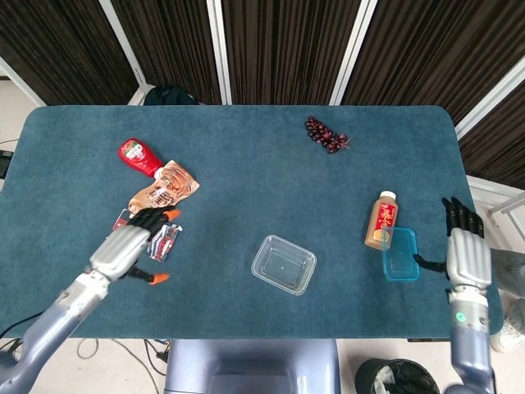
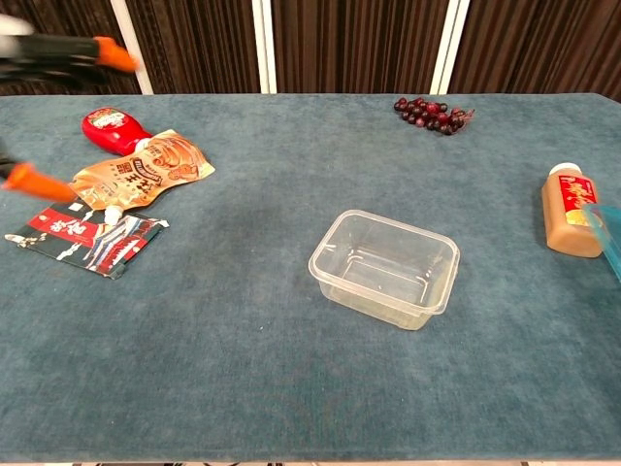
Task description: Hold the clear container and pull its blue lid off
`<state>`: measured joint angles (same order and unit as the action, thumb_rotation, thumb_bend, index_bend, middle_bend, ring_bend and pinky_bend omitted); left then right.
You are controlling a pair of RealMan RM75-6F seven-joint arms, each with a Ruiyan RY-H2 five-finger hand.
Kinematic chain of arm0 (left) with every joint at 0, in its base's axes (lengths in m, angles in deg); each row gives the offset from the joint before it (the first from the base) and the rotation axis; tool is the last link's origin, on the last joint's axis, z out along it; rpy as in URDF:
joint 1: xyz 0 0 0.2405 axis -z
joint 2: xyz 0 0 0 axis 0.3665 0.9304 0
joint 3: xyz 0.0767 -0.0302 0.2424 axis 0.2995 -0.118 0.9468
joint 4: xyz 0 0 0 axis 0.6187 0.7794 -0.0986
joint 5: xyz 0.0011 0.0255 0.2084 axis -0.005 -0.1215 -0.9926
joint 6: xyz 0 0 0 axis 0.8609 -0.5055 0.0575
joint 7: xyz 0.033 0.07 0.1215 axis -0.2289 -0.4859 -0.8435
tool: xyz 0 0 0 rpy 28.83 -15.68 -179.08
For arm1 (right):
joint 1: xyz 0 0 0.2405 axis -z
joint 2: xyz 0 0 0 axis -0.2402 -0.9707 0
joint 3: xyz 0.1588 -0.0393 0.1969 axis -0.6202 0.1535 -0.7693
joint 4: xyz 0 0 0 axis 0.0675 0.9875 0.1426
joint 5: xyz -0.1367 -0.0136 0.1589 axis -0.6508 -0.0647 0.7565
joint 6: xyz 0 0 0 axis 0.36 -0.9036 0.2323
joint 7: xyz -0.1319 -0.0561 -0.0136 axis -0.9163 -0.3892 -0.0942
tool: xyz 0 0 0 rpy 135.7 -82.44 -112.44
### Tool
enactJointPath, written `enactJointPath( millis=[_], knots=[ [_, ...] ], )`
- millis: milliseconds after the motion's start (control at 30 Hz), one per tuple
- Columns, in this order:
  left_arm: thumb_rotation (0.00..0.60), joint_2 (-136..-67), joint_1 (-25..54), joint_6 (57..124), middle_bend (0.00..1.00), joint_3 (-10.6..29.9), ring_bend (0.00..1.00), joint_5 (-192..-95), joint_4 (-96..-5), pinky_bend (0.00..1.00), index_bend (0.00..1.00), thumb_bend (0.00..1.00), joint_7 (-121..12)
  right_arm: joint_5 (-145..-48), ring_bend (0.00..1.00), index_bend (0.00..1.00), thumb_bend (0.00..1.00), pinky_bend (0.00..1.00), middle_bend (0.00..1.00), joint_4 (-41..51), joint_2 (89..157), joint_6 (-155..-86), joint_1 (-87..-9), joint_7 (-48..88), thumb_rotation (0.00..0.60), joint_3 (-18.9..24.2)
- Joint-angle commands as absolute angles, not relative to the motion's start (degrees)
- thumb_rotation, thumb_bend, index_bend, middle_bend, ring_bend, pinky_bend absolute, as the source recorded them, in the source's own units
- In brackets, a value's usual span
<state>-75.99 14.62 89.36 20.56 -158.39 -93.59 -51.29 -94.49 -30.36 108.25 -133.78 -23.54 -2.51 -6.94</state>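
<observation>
The clear container (image 1: 284,264) sits open near the middle of the table (image 1: 246,164), its long axis running roughly left to right with a slight tilt, and no lid on it. The blue lid (image 1: 400,254) lies tilted well off to the robot's right, one corner resting on the juice bottle (image 1: 381,220) (in the chest view only its corner shows at the frame edge). So, judged from how things lie, the pulling-off is done and both hands are clear of the task's 2 things. The right hand (image 1: 465,254) hangs just beside the lid's outer edge, fingers straight and apart, holding nothing. The left hand (image 1: 125,250) hovers over the sauce packets (image 1: 156,197) at the far left, well apart from the container, fingers loosely spread and empty. If the container needed steadying again, it lies between the 2 hands, somewhat nearer the left; the lid belongs plainly to the right.
</observation>
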Motion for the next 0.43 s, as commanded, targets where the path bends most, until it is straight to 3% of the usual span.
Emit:
enactJointPath(
  millis=[33,233,433],
  knots=[
    [0.6,-73.78,4.54,100.51,0.0,26.6,0.0,-165.69,-95.05,0.01,0.0,0.0,-51.5,-107.08,0.0,0.0,0.1,0.0,0.0,-31.38,99.39,-135.34,-16.6,6.7,0.6,0.69],
    [0.6,-74.51,-4.74,111.64,0.0,30.76,0.0,-173.05,-88.45,0.0,0.0,0.0,-52.15,-118.38,0.0,0.0,0.1,0.0,0.0,-24.63,95.5,-139.1,-12.73,15.22,0.6,5.93],
    [0.6,-78.52,-12.11,121.26,0.0,31.13,0.0,-176.75,-79.1,0.0,0.0,0.0,-57.25,-123.44,0.0,0.0,0.1,0.0,0.0,-17.99,95.66,-142.56,-11.4,18.54,0.6,8.04]
  ],
)
